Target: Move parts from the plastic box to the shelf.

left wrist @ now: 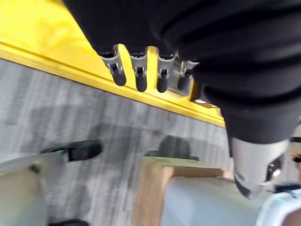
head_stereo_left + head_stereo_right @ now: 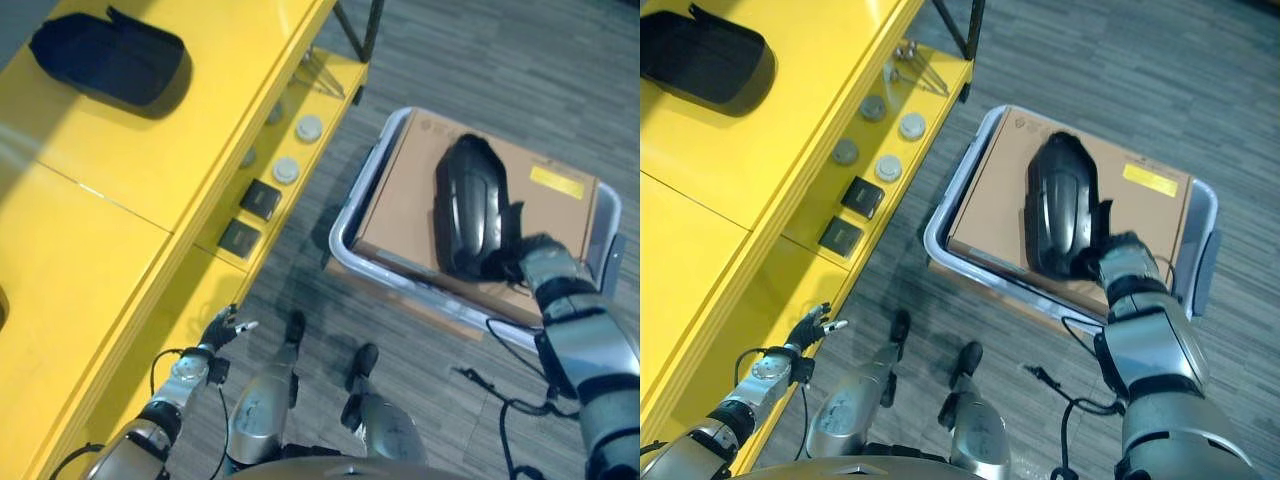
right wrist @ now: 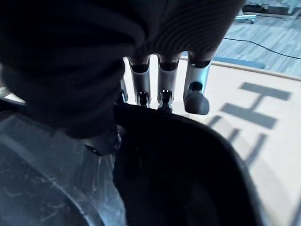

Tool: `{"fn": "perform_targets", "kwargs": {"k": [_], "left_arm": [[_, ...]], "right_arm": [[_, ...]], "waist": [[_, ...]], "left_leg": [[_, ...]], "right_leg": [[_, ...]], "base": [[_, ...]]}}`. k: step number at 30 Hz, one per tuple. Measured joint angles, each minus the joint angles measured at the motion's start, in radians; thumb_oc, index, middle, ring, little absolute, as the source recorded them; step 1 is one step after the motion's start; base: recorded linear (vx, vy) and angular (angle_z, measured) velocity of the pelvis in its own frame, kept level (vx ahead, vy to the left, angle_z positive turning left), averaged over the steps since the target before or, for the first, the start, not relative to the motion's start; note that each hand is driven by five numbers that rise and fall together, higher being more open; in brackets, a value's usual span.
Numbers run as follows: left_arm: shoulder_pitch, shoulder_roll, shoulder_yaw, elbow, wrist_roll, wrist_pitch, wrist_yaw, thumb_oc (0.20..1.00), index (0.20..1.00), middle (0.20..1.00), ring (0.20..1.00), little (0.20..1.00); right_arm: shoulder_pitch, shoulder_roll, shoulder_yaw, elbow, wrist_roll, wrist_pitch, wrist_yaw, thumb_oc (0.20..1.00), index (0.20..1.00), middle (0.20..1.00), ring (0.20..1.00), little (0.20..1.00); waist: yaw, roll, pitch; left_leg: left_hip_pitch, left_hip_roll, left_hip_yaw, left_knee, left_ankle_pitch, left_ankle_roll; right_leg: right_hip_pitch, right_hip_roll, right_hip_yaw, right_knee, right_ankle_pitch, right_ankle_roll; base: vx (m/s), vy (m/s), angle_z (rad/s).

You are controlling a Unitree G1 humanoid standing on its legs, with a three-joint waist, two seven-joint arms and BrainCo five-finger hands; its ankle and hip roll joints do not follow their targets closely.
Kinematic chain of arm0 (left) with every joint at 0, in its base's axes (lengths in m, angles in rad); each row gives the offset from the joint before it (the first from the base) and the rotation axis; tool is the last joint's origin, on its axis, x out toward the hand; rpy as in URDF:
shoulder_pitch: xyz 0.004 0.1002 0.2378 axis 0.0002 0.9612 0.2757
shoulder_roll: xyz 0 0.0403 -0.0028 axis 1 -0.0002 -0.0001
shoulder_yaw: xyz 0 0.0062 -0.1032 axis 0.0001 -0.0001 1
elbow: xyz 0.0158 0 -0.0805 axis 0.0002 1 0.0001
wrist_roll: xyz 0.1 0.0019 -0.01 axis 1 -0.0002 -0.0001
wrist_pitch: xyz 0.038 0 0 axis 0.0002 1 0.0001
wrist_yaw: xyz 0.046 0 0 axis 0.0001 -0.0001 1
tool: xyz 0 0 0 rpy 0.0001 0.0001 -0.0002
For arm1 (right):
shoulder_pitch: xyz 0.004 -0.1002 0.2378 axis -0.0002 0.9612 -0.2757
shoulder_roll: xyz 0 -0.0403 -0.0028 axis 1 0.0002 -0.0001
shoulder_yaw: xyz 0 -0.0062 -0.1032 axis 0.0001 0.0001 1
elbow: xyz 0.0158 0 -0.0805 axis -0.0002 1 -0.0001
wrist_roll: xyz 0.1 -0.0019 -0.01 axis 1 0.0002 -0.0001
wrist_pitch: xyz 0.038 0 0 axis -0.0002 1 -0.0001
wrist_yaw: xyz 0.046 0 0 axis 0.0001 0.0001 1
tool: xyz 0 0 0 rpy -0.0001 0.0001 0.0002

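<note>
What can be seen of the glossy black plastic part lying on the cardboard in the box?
The glossy black plastic part is elongated, rounded and shell-like, with a smooth curved back catching light. It lies lengthwise on the brown cardboard box inside the grey plastic box. The right hand grips its near end, fingers curled over the rim.

Yellow shelf (image 2: 120,230) beside left hand (image 2: 220,328): black part (image 2: 110,62) on top board, far from hand; lower board holds two dark blocks (image 2: 250,215), round discs (image 2: 297,150). Plastic box (image 2: 352,215) on cardboard box.
</note>
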Motion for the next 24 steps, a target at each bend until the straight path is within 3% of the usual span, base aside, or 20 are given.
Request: {"fn": "perform_targets", "kwargs": {"k": [4,7,9,11,13,20,24], "left_arm": [[0.032,0.087,0.001,-0.249,-0.003,0.033,0.002,1.0,1.0,1.0,1.0,1.0],[0.04,0.144,0.006,-0.434,-0.018,0.1,0.007,1.0,1.0,1.0,1.0,1.0],[0.042,0.142,0.021,-0.464,-0.043,0.127,0.007,1.0,1.0,1.0,1.0,1.0],[0.034,0.129,0.04,-0.509,-0.102,0.201,0.003,1.0,1.0,1.0,1.0,1.0],[0.023,0.102,0.042,-0.511,-0.139,0.23,-0.003,1.0,1.0,1.0,1.0,1.0],[0.026,0.065,0.046,-0.649,-0.311,0.36,-0.033,1.0,1.0,1.0,1.0,1.0],[0.02,0.053,0.05,-0.699,-0.38,0.398,-0.041,1.0,1.0,1.0,1.0,1.0]], "right_arm": [[0.214,-0.003,-0.011,-0.156,-0.006,-0.08,-0.005,0.2,0.2,0.2,0.2,0.2],[0.379,-0.009,-0.024,-0.348,-0.046,-0.105,-0.044,0.2,0.2,0.2,0.2,0.2],[0.429,-0.009,-0.024,-0.443,-0.07,-0.103,-0.058,0.2,0.2,0.2,0.2,0.2],[0.448,-0.008,-0.024,-0.58,-0.157,-0.108,-0.093,0.2,0.2,0.2,0.2,0.2],[0.451,-0.007,-0.025,-0.587,-0.197,-0.12,-0.121,0.2,0.2,0.2,0.2,0.2],[0.467,-0.025,-0.066,-0.866,-0.362,-0.158,-0.199,0.2,0.2,0.2,0.2,0.2],[0.451,-0.051,-0.067,-0.965,-0.403,-0.237,-0.246,0.2,0.2,0.2,0.2,0.2]], "waist": [[-0.026,-0.038,-0.083],[-0.061,-0.065,-0.143],[-0.075,-0.072,-0.177],[-0.103,-0.076,-0.194],[-0.118,-0.079,-0.211],[-0.137,-0.08,-0.217],[-0.142,-0.08,-0.217]], "left_leg": [[0.045,0.007,0.026,-0.006,-0.022,0.002],[0.074,0.01,0.033,-0.006,-0.034,0.005],[0.081,0.013,0.054,-0.006,-0.041,0.006],[0.111,0.018,0.08,-0.007,-0.049,0.009],[0.12,0.02,0.083,-0.006,-0.049,0.009],[0.133,0.027,0.108,-0.006,-0.052,0.013],[0.153,0.027,0.109,-0.006,-0.058,0.014]], "right_leg": [[0.033,0.003,0.026,0.0,-0.009,-0.002],[0.056,0.005,0.036,0.0,-0.024,-0.003],[0.06,0.006,0.054,0.0,-0.028,0.001],[0.078,0.009,0.078,-0.001,-0.027,-0.001],[0.079,0.009,0.079,-0.001,-0.03,-0.006],[0.08,0.012,0.102,-0.004,-0.023,-0.006],[0.101,0.012,0.103,-0.005,-0.026,-0.008]], "base": [[0.03,-0.088,-0.19],[0.05,-0.078,-0.14],[0.05,-0.064,-0.28],[0.03,-0.066,-0.38],[0.0,-0.048,-0.1],[-0.01,-0.031,-0.09],[0.0,-0.008,0.0]]}}
